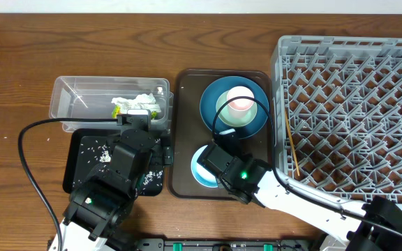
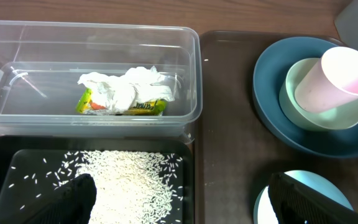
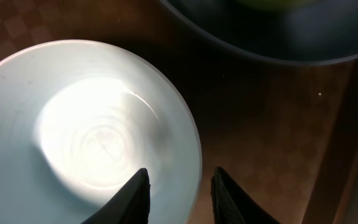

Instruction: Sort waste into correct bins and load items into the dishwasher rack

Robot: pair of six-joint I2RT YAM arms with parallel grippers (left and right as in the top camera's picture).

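Heads up: your right gripper [image 3: 181, 170], partly open and holding nothing, straddles the rim of the light-blue bowl [image 3: 86, 124] at the front end of the brown tray [image 3: 260, 124], so a thin rim pinch could slip or tip it.

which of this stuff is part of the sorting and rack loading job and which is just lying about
Job: napkin, wrapper, rice grains, clear tub, black tray, dark-blue plate, green bowl, pink cup, light-blue bowl, chopsticks, rack.
Lying about: brown serving tray, black cable.
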